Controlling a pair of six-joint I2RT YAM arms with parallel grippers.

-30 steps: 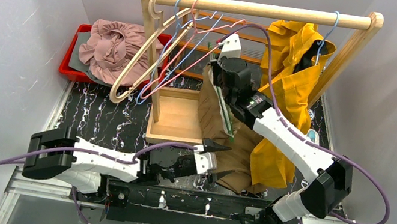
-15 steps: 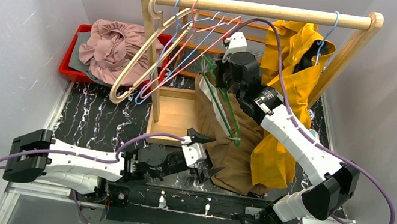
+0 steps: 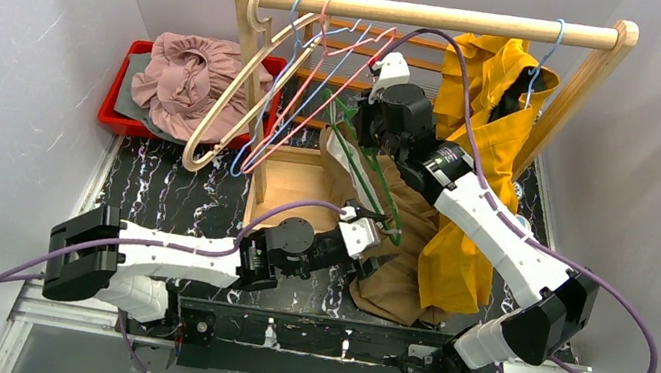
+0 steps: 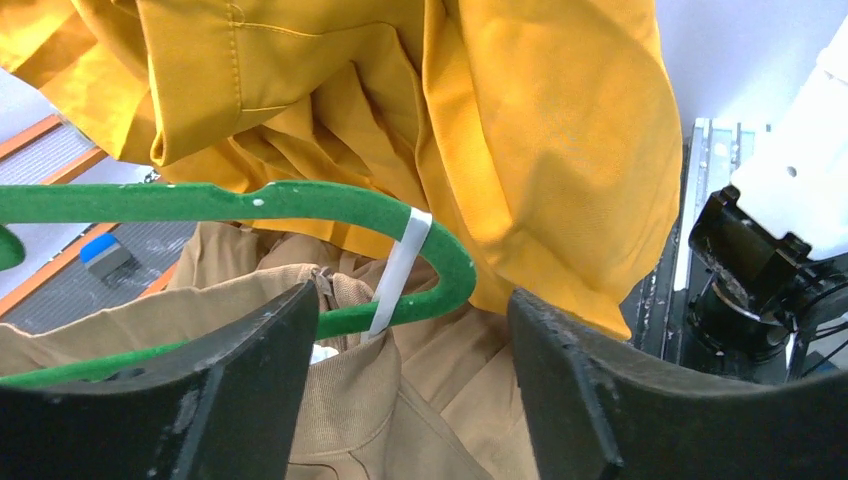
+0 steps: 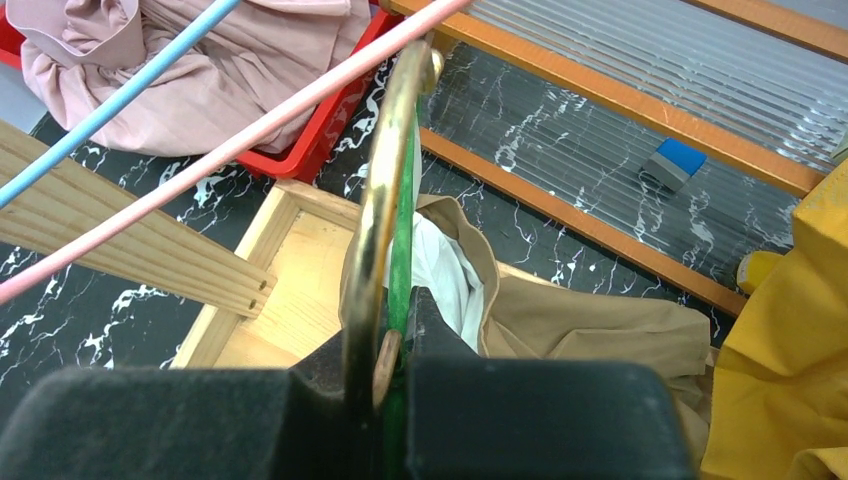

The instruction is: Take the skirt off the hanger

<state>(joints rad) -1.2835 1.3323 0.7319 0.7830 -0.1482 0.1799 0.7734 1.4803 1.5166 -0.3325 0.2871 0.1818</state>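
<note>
Right end effector (image 5: pixel 395 350) is clamping the brass-coloured hook (image 5: pixel 375 200) of the green flocked hanger (image 4: pixel 300 200). Tan woven skirt (image 4: pixel 380 410) is hanging from that hanger by a white loop (image 4: pixel 400 265). Left end effector (image 4: pixel 412 300) is standing open, jaws astride the hanger's curved end.

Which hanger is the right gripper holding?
The green hanger, with the tan skirt on it, is off the rail in the right gripper. The wooden hanger, pink hanger and blue hangers hang on the rail.

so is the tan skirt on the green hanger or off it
On: the skirt hangs from the green hanger by its white loop, wrapped round the hanger's end in the left wrist view.
</note>
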